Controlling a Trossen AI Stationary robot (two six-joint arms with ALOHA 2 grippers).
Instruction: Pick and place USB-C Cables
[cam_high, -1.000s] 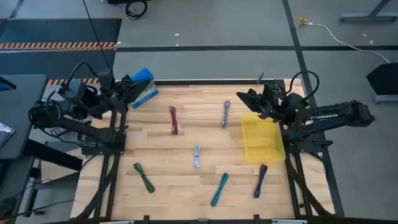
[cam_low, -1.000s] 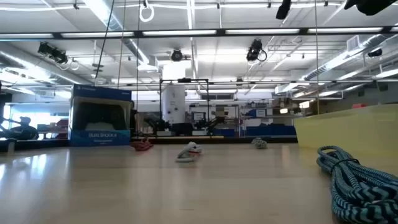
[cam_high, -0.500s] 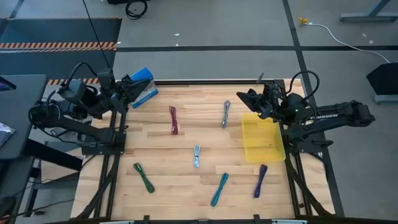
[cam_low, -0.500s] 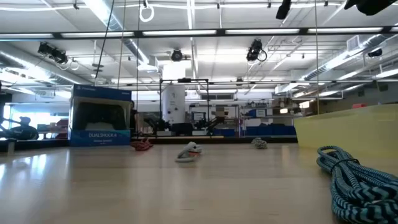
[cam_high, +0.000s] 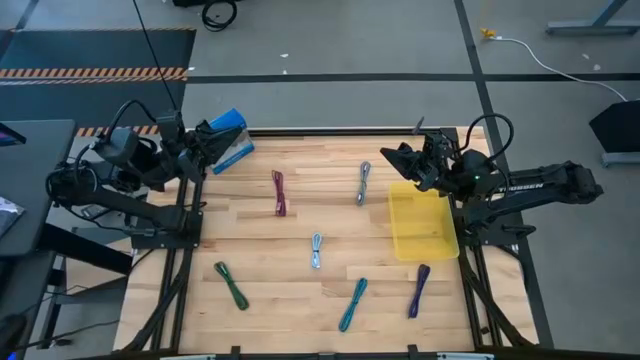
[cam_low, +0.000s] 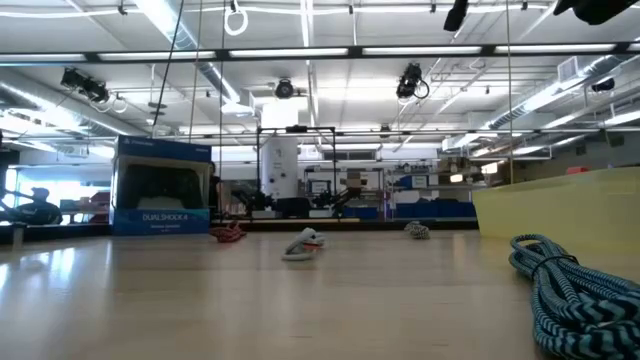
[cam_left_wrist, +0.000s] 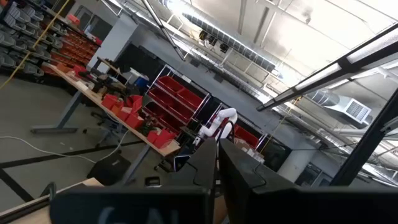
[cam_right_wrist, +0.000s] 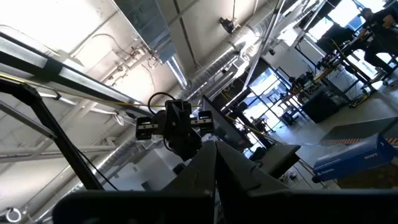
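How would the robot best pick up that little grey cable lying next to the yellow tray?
Probably across the middle of the grey cable, from straight above. It lies flat as a slim bundle running away from the table's front, so fingers should straddle its narrow width. The right hand is nearest.

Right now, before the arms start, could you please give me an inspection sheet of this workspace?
Surface: wooden table, flat.
Job's things: six cables lie apart on the wood: maroon cable, grey cable, pale blue cable, green cable, teal cable, purple cable; none in the yellow tray.
Clutter: blue box at the far left corner.
Grippers: left gripper raised beside the box, shut; right gripper raised at the tray's far end, shut; both hold nothing.
Cables: nothing seen tangled.
Surroundings: workshop room; white cord on floor.
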